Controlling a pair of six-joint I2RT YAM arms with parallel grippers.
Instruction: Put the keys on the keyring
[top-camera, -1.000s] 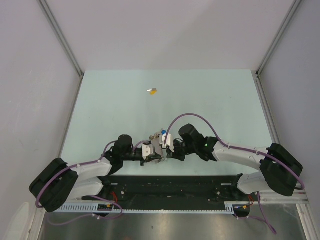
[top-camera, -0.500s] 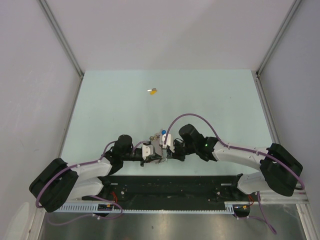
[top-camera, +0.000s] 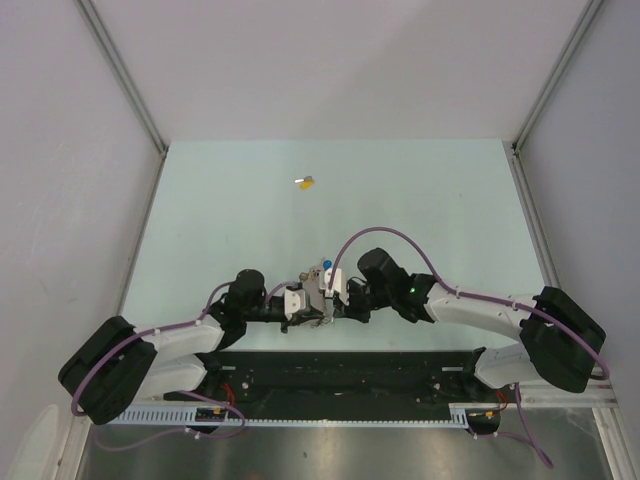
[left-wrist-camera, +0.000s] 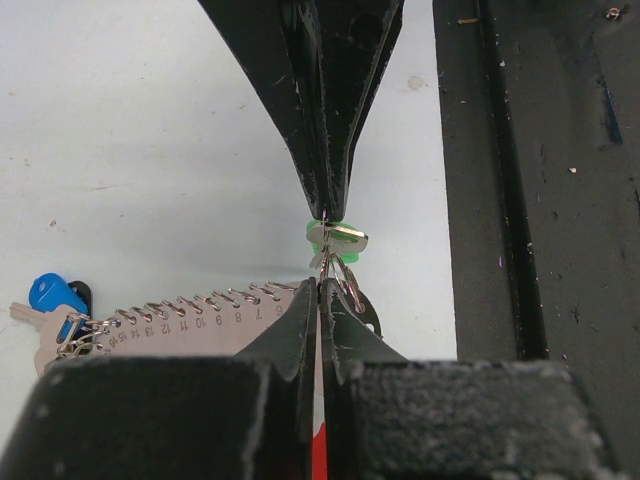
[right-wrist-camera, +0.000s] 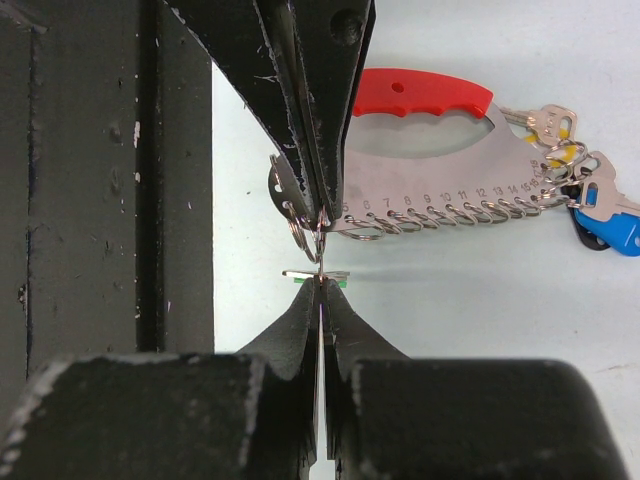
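Note:
My left gripper (top-camera: 314, 308) and right gripper (top-camera: 328, 305) meet tip to tip near the table's front edge. The keyring (right-wrist-camera: 440, 190) is a grey numbered plate with a row of wire rings and a red curved band (right-wrist-camera: 420, 92), bearing a blue-headed key (right-wrist-camera: 605, 230) and yellow-headed keys (right-wrist-camera: 560, 150). My left gripper (left-wrist-camera: 320, 288) is shut on the keyring's near end, red showing between its fingers. My right gripper (right-wrist-camera: 320, 285) is shut on the green-headed key (left-wrist-camera: 335, 238), held against a wire ring (right-wrist-camera: 300, 228) at the left fingertips. Another yellow-headed key (top-camera: 306, 182) lies far back on the table.
The black mounting rail (top-camera: 350, 365) runs along the table's near edge, just beside both grippers; it also shows in the left wrist view (left-wrist-camera: 540, 200) and the right wrist view (right-wrist-camera: 90, 180). Grey walls (top-camera: 70, 150) enclose the pale green table (top-camera: 430, 200).

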